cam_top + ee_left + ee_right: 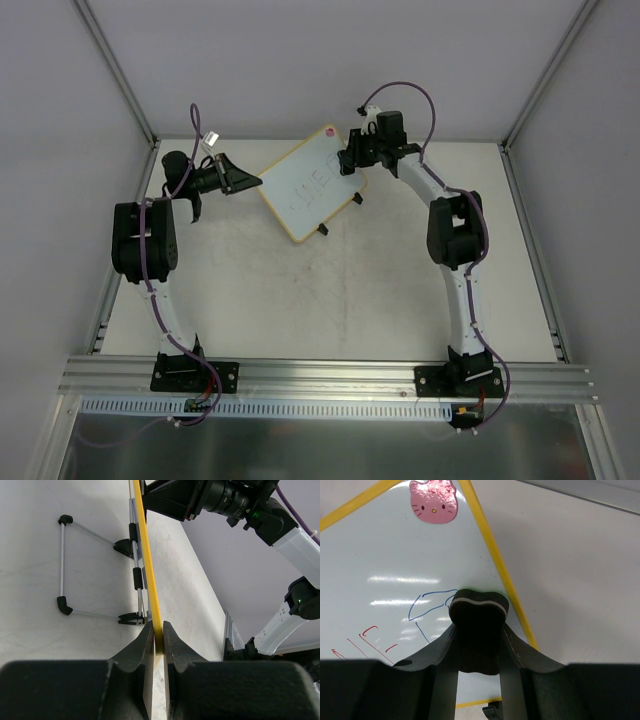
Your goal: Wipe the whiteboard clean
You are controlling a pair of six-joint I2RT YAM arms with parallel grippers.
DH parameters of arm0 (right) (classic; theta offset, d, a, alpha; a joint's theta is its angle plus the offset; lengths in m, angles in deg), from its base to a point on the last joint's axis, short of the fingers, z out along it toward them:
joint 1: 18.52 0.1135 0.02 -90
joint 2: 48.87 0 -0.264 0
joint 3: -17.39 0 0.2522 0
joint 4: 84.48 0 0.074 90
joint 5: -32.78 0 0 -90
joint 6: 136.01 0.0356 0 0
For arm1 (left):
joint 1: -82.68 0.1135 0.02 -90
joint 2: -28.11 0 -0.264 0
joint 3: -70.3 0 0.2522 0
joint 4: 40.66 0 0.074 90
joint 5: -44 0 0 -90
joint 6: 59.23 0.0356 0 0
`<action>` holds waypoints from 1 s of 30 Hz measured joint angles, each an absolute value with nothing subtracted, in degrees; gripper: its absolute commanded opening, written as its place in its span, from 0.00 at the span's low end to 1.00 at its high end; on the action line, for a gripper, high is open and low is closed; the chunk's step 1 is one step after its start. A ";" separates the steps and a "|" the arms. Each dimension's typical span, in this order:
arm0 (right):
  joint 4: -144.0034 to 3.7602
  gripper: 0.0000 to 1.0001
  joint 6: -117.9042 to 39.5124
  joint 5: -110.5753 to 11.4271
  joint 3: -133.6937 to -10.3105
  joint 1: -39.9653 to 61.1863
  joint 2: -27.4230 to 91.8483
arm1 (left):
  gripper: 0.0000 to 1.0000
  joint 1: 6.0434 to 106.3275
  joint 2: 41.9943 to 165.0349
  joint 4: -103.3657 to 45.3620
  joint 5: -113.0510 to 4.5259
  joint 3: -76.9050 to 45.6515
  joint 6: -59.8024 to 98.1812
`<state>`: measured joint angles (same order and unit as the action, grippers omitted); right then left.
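The whiteboard (305,185) stands tilted on the table at the back centre, white with a yellow rim and a pink cat sticker (434,501) at its far corner. Blue and red pen marks (427,605) show on it in the right wrist view. My left gripper (243,183) is shut on the board's yellow edge (148,575), seen edge-on in the left wrist view. My right gripper (352,158) is shut on a small black bow-shaped eraser (479,611), whose face presses on the board next to the blue marks.
The board's wire stand (65,565) with black feet rests on the table behind it. Two black clips (323,230) sit on the board's near edge. White walls and a metal frame enclose the table; the aluminium rail (330,375) runs along the near edge.
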<state>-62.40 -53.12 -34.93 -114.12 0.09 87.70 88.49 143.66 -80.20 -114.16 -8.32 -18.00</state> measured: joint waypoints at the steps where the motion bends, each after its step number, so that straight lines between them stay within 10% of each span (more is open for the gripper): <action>1: -62.29 0.00 -53.17 -34.95 -114.10 0.20 87.70 | 0.00 88.82 143.94 -79.67 -114.51 -8.80 -17.72; 30: -60.94 0.00 -52.88 -33.84 -108.88 3.35 83.77 | 0.00 88.79 144.33 -72.66 -115.50 -10.50 -12.52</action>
